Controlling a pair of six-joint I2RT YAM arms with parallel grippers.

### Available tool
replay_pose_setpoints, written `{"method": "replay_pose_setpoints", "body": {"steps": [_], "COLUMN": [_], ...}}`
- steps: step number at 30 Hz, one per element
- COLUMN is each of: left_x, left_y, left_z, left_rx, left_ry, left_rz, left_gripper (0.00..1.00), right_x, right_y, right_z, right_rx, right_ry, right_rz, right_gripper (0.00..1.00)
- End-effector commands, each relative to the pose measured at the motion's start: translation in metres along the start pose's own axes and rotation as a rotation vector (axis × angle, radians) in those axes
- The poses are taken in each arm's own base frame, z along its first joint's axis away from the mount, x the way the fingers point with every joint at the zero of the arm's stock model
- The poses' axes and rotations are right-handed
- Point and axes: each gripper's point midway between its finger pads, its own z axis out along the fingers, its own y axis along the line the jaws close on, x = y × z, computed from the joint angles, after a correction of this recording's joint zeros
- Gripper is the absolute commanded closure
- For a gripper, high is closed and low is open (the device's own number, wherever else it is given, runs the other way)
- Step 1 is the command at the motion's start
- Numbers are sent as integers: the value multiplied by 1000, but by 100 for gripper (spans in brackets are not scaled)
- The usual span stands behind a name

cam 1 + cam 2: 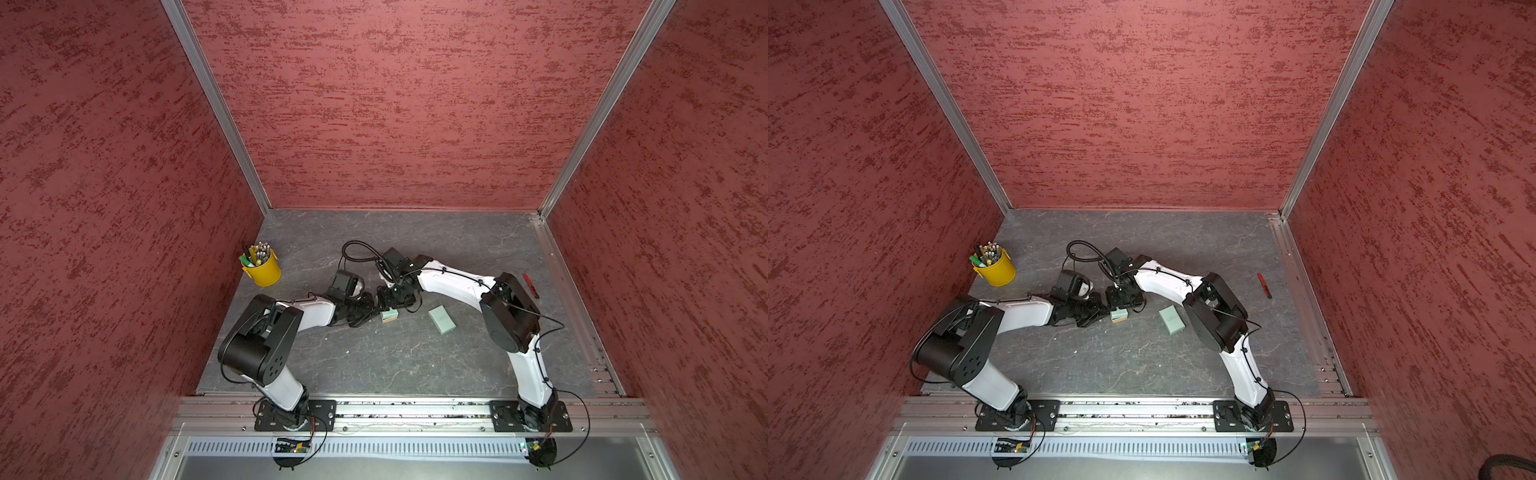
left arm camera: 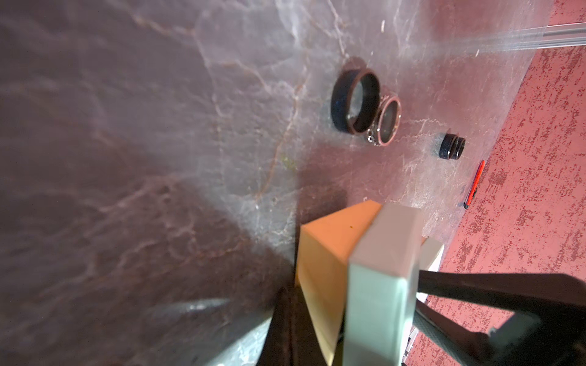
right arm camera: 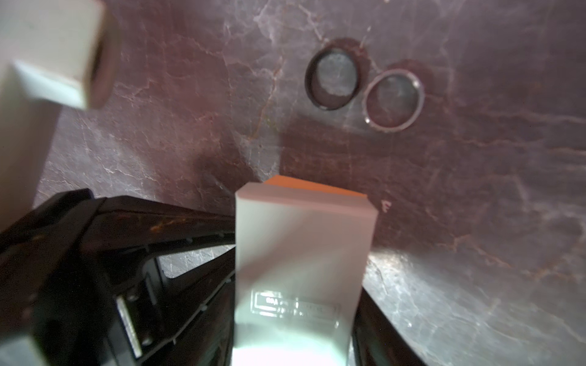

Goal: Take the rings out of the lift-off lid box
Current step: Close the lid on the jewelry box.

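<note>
The mint-green box (image 1: 390, 314), its orange insert (image 2: 329, 240) showing at one side, stands between the fingers of my right gripper (image 3: 298, 253), which is opening. My left gripper (image 2: 285, 304) is shut and empty, with its tips against the orange insert. The rings lie on the table beyond the box: a wide black ring (image 2: 355, 101) touches a paler ring (image 2: 388, 122), and a small black stack (image 2: 452, 147) lies farther off. The right wrist view shows the black ring (image 3: 333, 79) and the pale ring (image 3: 393, 99). The mint lid (image 1: 441, 319) lies flat to the right.
A yellow bucket of pens (image 1: 262, 268) stands at the left wall. A red pen (image 1: 530, 285) lies near the right wall. Red walls enclose the grey marbled table (image 1: 415, 365) on three sides. Both arms meet at its centre.
</note>
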Motion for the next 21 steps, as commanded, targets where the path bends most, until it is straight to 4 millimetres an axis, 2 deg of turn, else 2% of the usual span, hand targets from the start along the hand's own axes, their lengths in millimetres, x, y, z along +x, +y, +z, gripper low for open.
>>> {"method": "replay_pose_setpoints", "body": {"steps": [1,8,16,21], "left_x": [-5,-5,-1,2], "left_y": [-15,-12,-8,-4], "left_z": [5,4,0,-3], "left_rx": [37,20,-9,-34], "left_ry": [-8,-4,6,11], "left_rz": [28,23,28,31], "left_gripper": [100,100,100,100], "right_x": [14,18,15,17], "right_y": [25,20,19,16], "right_z": [7,2,-10,-21], "right_rx": [-51,-24,-34,-45], "right_ry": [49,52,24,12], "right_rz": [-43,-54,-71,-71], "right_gripper": [39,35,24,23]}}
